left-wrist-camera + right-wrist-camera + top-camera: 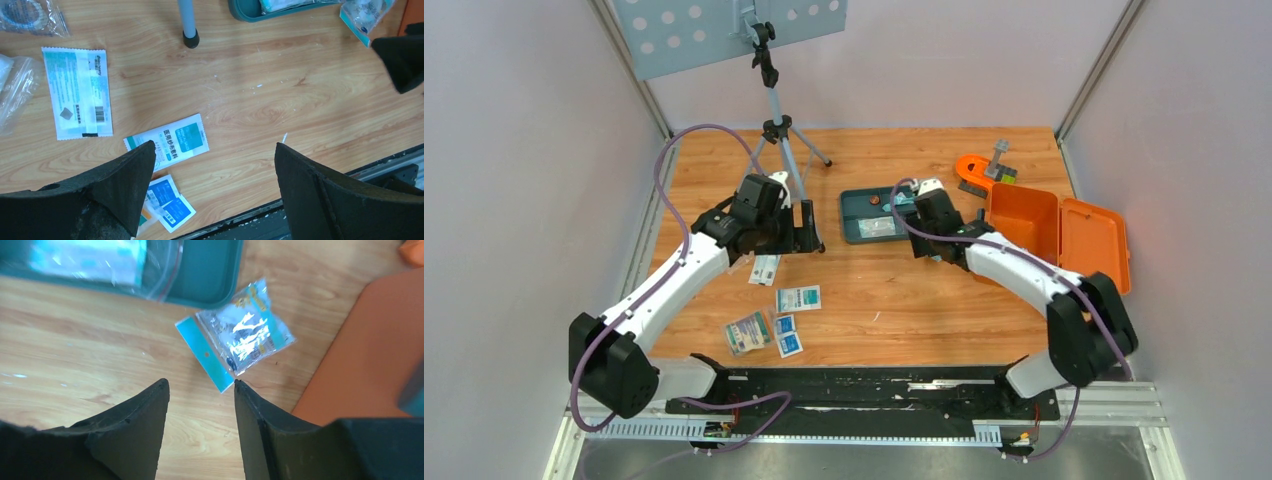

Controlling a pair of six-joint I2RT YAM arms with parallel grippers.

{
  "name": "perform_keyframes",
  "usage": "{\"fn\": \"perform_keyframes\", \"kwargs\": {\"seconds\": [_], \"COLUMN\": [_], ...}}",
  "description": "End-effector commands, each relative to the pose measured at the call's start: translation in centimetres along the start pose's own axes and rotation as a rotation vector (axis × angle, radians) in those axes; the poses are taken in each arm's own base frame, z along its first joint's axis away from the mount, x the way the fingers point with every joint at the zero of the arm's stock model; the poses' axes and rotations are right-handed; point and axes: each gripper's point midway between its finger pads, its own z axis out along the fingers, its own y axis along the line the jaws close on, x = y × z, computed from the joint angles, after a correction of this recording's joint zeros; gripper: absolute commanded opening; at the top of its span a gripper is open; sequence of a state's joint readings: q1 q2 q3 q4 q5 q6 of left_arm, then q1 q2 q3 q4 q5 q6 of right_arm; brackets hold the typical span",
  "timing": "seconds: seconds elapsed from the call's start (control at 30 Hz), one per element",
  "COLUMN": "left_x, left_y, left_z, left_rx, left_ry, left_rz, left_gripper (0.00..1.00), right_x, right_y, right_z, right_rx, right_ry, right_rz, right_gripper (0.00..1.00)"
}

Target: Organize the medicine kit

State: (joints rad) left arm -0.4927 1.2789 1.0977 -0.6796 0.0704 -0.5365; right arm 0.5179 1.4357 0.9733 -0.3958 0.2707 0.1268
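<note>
My right gripper (921,205) hung at the teal tray's (856,215) right end, beside the open medicine kit (1024,222); my left gripper (809,230) hung near the tripod (776,130), above scattered packets (798,298).

Wood-grain tabletop (874,290) between plain pale walls (514,150) (perforated grey panel (714,35) at the back), under even light.

Wood-grain table (874,290), glossy clear plastic packet (240,332), smooth teal plastic tray (215,275); smooth orange plastic medicine kit (1024,225)

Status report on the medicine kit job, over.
Left tool open, empty, above loose packets. Right tool open, clear teal-strip packet lying just beyond its tips. Medicine kit lid open, right of teal tray. Tripod leg stands beyond left tool.
</note>
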Motion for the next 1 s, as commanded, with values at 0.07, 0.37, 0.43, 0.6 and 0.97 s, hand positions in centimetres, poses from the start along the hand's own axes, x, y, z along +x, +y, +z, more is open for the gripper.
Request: {"fn": "perform_keyframes", "kwargs": {"seconds": [0.07,0.37,0.43,0.6,0.97], "left_x": [-0.4,-0.1,-0.1,0.1,0.2], "left_y": [0.0,0.0,0.0,-0.3,-0.3], "left_z": [-0.4,-0.1,-0.1,0.0,-0.3], "left_rx": [0.005,0.010,0.016,0.033,0.041], "left_ry": [-0.025,-0.017,-0.017,-0.013,-0.019], "left_rz": [-0.028,-0.032,-0.034,-0.040,-0.040], "left_gripper": [0.96,0.96,0.96,0.96,0.96], "right_x": [2.3,3.3,3.3,3.1,1.1], "right_y": [-0.8,-0.6,-0.8,-0.8,-1.1], "right_z": [3.5,6.4,6.5,6.4,4.4], "right_rx": [0.125,0.153,0.171,0.189,0.210], "right_ry": [0.100,0.142,0.136,0.114,0.035], "right_rz": [-0.191,-0.257,-0.260,-0.270,-0.251], "right_gripper": [0.53,0.50,0.48,0.30,0.00]}}
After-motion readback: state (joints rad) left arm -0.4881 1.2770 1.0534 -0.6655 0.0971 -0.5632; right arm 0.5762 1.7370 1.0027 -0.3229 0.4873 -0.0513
